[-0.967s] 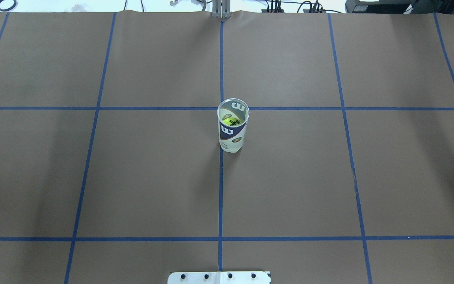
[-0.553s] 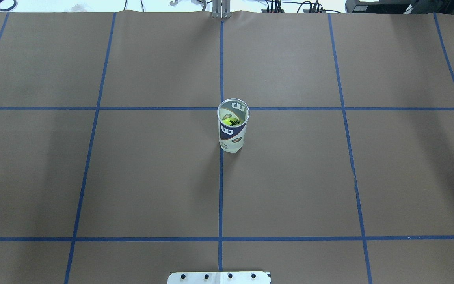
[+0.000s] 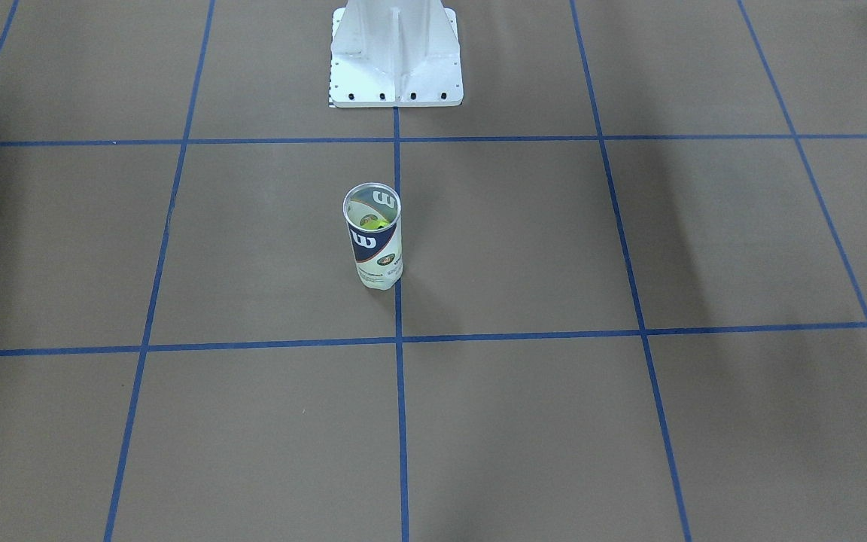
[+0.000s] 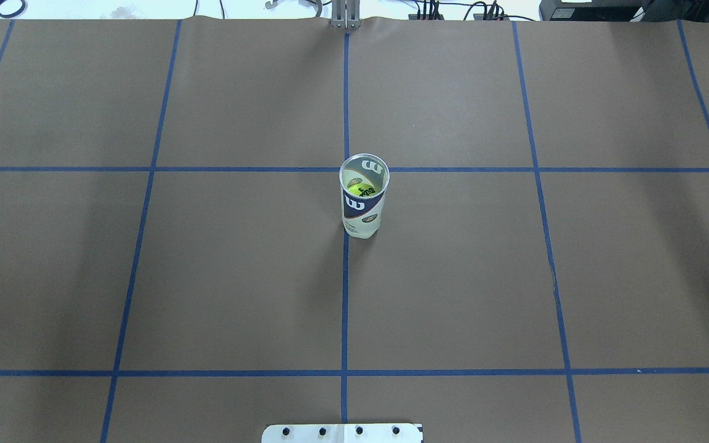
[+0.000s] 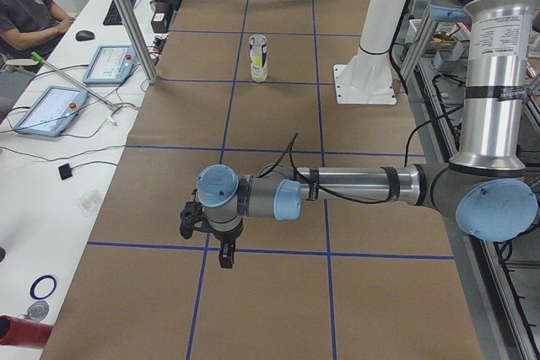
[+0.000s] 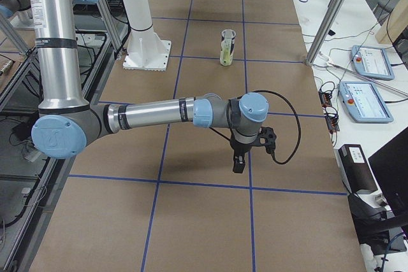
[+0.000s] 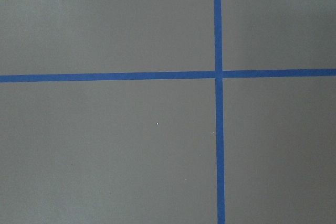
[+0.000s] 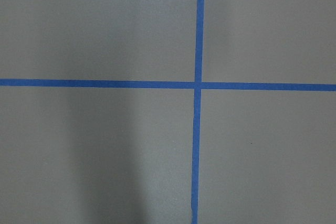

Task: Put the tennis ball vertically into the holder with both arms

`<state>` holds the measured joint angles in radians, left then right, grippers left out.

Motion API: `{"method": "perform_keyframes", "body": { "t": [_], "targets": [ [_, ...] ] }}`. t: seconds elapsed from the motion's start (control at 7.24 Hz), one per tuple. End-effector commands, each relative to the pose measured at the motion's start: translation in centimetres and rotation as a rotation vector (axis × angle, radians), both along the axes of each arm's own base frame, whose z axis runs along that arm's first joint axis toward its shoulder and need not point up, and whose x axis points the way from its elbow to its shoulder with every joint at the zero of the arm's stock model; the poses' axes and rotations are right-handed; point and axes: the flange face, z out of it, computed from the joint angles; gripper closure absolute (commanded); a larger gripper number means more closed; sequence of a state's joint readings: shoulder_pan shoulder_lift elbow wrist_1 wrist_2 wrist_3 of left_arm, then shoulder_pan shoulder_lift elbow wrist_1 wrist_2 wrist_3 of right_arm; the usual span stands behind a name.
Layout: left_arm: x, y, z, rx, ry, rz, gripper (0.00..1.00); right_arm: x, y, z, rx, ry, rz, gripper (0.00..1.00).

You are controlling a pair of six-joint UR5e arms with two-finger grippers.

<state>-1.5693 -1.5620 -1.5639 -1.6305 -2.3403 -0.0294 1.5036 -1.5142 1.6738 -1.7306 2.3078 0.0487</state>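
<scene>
The holder (image 4: pixel 364 206), a clear can with a navy and white label, stands upright at the table's middle beside the centre tape line; it also shows in the front view (image 3: pixel 375 245) and far off in both side views (image 5: pixel 258 58) (image 6: pixel 227 47). A yellow-green tennis ball (image 4: pixel 361 187) lies inside it, seen through the open rim. The left gripper (image 5: pixel 221 250) hangs over the table's left end, far from the holder; the right gripper (image 6: pixel 239 164) hangs over the right end. They show only in the side views, so I cannot tell whether they are open or shut. Both wrist views show only brown paper and blue tape.
The white pedestal base (image 3: pixel 396 56) stands at the robot's edge of the table, behind the holder. Blue tape lines (image 4: pixel 344 295) grid the brown paper. Operator desks with tablets (image 5: pixel 108 63) and a person (image 5: pixel 25 6) lie beyond the far edge.
</scene>
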Motion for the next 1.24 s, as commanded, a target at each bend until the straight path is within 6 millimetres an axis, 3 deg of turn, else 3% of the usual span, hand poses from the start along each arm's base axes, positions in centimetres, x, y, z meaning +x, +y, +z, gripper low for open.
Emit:
{"method": "perform_keyframes", "body": {
  "t": [0.0, 0.28, 1.11],
  "targets": [
    [0.0, -0.2, -0.2, 0.004, 0.001, -0.003, 0.00, 0.0, 0.2, 0.7, -0.015, -0.003, 0.001, 0.01],
    [0.0, -1.3, -3.3, 0.076, -0.002, -0.002, 0.00, -0.1, 0.3, 0.9, -0.020, -0.007, 0.001, 0.01],
    [0.0, -1.1, -3.1, 0.072, -0.002, -0.002, 0.00, 0.0, 1.5, 2.5, -0.049, 0.004, -0.002, 0.01]
  ]
}}
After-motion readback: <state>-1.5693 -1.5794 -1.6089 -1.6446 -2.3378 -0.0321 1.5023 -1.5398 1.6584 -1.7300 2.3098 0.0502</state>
